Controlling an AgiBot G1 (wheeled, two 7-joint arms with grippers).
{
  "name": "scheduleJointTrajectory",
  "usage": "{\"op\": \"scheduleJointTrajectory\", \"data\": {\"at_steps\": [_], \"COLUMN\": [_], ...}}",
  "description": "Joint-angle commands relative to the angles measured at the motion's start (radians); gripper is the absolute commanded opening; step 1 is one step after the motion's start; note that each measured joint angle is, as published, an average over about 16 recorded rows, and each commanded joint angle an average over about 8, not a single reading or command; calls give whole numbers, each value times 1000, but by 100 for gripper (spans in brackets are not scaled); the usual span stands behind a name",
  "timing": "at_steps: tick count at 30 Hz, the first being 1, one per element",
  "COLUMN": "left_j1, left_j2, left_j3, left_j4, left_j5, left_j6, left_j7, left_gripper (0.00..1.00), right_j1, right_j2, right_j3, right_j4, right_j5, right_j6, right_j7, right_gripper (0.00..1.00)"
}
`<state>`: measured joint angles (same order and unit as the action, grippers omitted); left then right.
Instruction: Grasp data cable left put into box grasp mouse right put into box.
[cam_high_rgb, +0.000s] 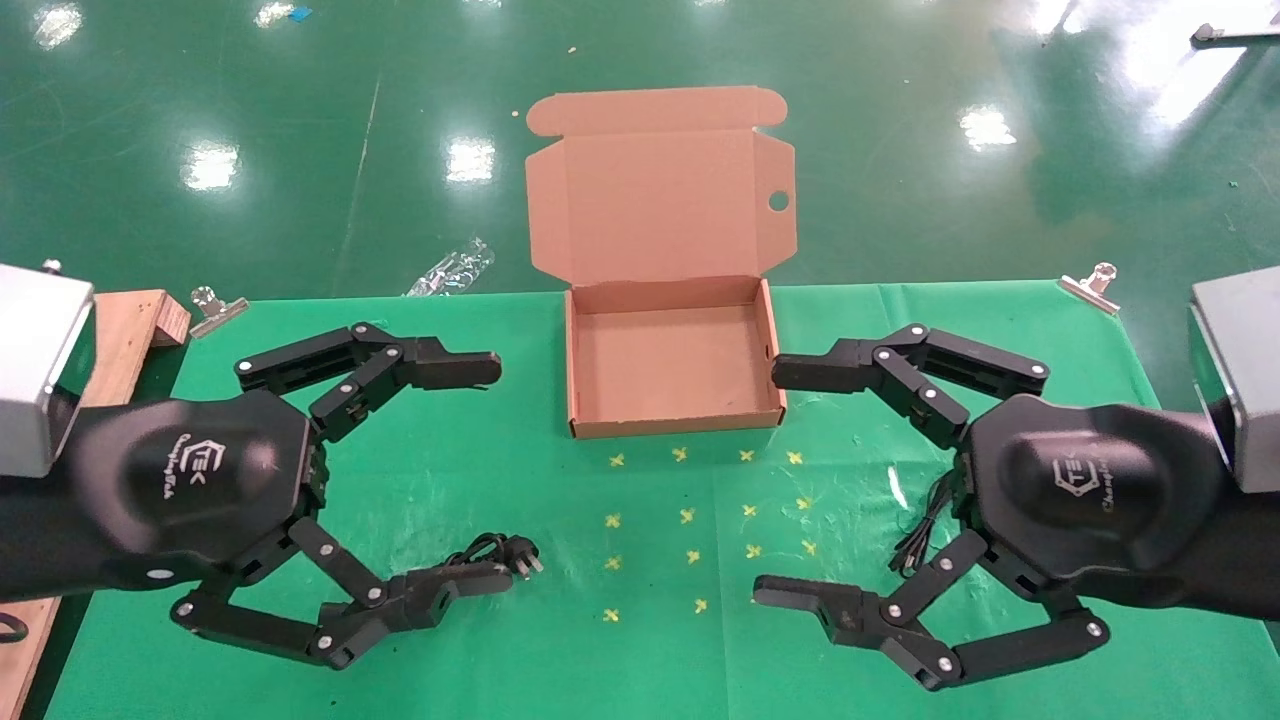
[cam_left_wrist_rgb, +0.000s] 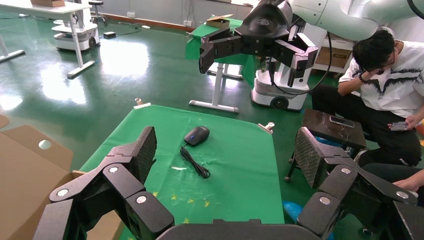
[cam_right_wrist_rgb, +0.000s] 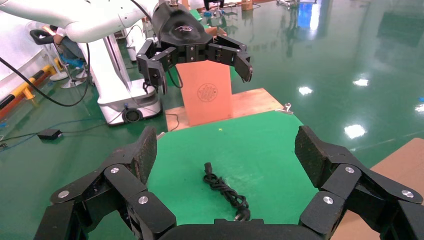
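I start at the left. The left gripper (cam_high_rgb: 495, 475) hangs above the green table cloth (cam_high_rgb: 500, 660), fingers spread wide and holding nothing. The data cable (cam_right_wrist_rgb: 226, 189) lies on the cloth beneath it, about midway between front and back; in the head view only its pronged plug (cam_high_rgb: 524, 562) and a short loop show past the near finger. The right wrist view shows the cord bunched in a loose line with the plug at one end.

In the middle, the box (cam_high_rgb: 574, 405) sits at the far side of the cloth, lid up, tray bare.

At the right, the right gripper (cam_high_rgb: 765, 485) hangs over the cloth, fingers likewise wide apart and empty. The mouse (cam_left_wrist_rgb: 197, 135) rests below it, hidden from the head view except for a bit of its thin wire (cam_high_rgb: 915, 545).

My judgement: the cable grasp comes first. I would lower the left gripper straight down over the bunched middle of the cord, not the plug, so the fingers close across several strands. Then I would lift high enough that the trailing plug clears the box's near wall.
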<state>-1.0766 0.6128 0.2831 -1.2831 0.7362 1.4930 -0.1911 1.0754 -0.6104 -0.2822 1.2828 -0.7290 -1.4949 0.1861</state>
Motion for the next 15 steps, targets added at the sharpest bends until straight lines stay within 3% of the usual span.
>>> {"op": "scheduleJointTrajectory", "data": {"at_steps": [1, 15], "left_j1": [0, 0], "left_j2": [0, 0], "left_j3": [0, 0], "left_j4": [0, 0], "left_j5": [0, 0], "left_j6": [0, 0], "left_j7": [0, 0], "left_gripper": [100, 100], "right_j1": [0, 0], "right_j2": [0, 0], "right_j3": [0, 0], "right_j4": [0, 0], "right_j5": [0, 0], "right_j6": [0, 0], "right_j7": [0, 0], "right_gripper": [100, 100]}}
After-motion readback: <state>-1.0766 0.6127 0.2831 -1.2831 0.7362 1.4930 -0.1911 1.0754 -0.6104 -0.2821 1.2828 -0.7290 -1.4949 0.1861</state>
